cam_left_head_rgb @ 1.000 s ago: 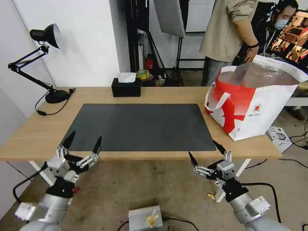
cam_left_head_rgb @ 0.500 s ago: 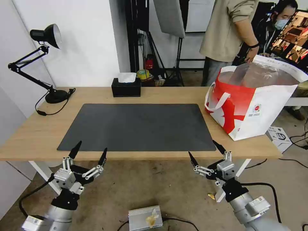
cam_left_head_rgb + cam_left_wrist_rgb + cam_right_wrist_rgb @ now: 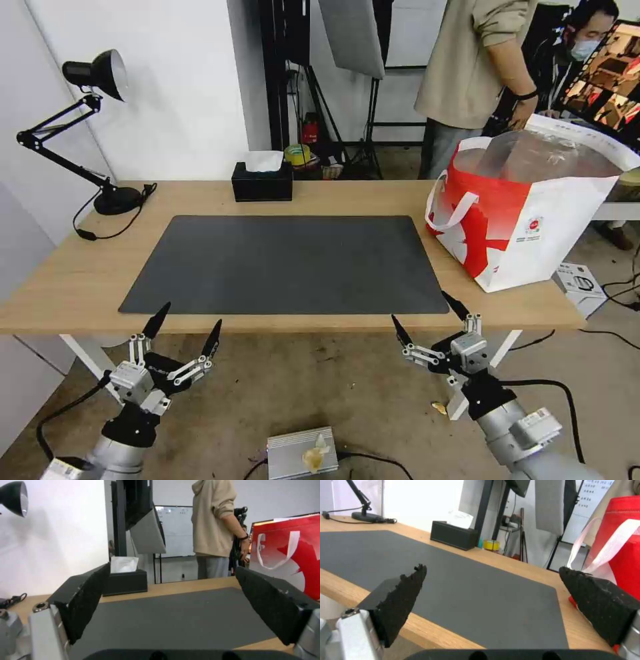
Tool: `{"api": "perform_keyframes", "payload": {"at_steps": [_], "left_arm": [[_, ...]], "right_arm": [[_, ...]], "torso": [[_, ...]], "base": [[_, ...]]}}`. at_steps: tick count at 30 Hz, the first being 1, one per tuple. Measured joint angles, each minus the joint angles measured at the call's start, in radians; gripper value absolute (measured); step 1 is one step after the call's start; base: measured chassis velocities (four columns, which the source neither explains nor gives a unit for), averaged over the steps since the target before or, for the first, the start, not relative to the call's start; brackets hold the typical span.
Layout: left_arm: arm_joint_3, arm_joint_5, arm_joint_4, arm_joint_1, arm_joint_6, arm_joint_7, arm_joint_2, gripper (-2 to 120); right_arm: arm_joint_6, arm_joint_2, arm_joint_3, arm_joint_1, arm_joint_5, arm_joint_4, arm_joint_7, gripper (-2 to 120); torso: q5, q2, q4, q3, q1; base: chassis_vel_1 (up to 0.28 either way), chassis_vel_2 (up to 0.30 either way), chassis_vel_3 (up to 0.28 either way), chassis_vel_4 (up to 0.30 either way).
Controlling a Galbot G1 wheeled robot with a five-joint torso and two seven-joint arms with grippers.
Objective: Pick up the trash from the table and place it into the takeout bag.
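Hovering, left gripper (image 3: pixel 185 322): hanging in front of the table's near edge, left side, fingers spread apart, gripping nothing.
Hovering, right gripper (image 3: pixel 429 312): hanging at the near edge, right side, fingers spread apart, gripping nothing.
Table (image 3: pixel 80 280): light wood, white legs, standing just beyond both grippers.
Mat (image 3: pixel 287 263): dark grey, lying flat across the table's middle.
Bag (image 3: pixel 533 227): red and white, standing upright on the table's right end just beside the mat, mouth gaping open, foil lining showing, white strap hanging on its near-left face.
Tissue box (image 3: pixel 263 181): black, sitting at the far edge behind the mat.
Lamp (image 3: pixel 100 73): black, standing at the far left corner.
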Motion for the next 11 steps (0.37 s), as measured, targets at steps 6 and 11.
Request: {"api": "perform_keyframes", "payload": {"at_steps": [6,11], "left_arm": [[0.001,-0.020,0.007,-0.009,-0.011,0.009,0.007,100],[-0.004,-0.023,0.018,-0.016,-0.020,0.017,0.013,100]], "right_arm": [[0.000,0.000,0.000,0.000,0.000,0.000,0.000,100],[0.000,0.000,0.000,0.000,0.000,0.000,0.000,100]], "torso": [[0.0000,0.000,0.0000,0.000,0.000],[0.0000,0.000,0.0000,0.000,0.000]], "base": [[0.000,0.000,0.000,0.000],[0.000,0.000,0.000,0.000]]}}
